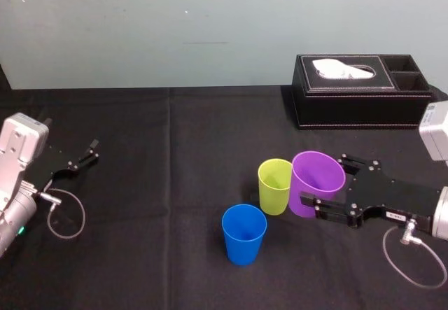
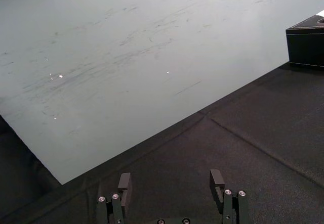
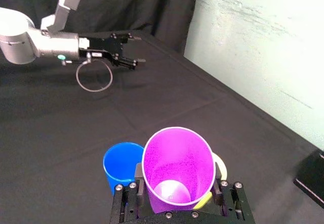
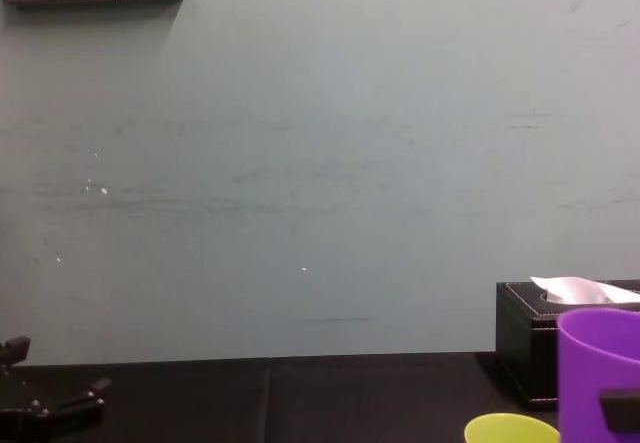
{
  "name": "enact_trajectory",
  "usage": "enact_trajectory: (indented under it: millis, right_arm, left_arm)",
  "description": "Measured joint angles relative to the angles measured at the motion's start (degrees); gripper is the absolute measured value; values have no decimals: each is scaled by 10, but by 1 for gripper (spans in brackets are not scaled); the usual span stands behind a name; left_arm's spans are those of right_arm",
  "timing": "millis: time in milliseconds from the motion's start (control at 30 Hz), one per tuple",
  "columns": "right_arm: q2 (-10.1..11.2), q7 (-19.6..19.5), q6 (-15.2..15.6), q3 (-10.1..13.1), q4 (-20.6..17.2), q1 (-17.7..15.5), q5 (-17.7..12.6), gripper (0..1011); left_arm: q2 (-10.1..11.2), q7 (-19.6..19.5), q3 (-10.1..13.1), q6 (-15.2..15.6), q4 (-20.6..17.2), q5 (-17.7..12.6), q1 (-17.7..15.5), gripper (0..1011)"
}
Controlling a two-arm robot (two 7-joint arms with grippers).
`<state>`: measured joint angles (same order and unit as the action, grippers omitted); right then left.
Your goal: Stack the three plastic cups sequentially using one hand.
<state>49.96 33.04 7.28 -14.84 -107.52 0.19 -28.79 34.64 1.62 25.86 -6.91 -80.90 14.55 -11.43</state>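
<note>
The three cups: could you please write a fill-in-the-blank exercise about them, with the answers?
The right gripper holds only ____ cup, the purple cup.
The lime cup and the blue cup stand upright on the ____ cloth.
The left gripper, parked far left, is open and holds ____.
Answers: one; black; nothing.

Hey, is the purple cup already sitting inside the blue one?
No, the right claw grips the purple cup beside the lime-yellow cup, while the blue cup stands apart by itself.
</note>
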Motion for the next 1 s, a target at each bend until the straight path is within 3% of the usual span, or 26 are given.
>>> enact_trajectory:
  millis: [200,500,1000]
  right_arm:
    - [-6,1,10,-13,-11,18,-1,738]
    - [-19,8,24,-55,-17,50,11,738]
    - [-44,12,38,-104,0,90,31,738]
  left_arm:
    - [0,0,0,0,0,0,0,1010]
    - [0,0,0,0,0,0,0,1010]
    - [0,0,0,0,0,0,0,1010]
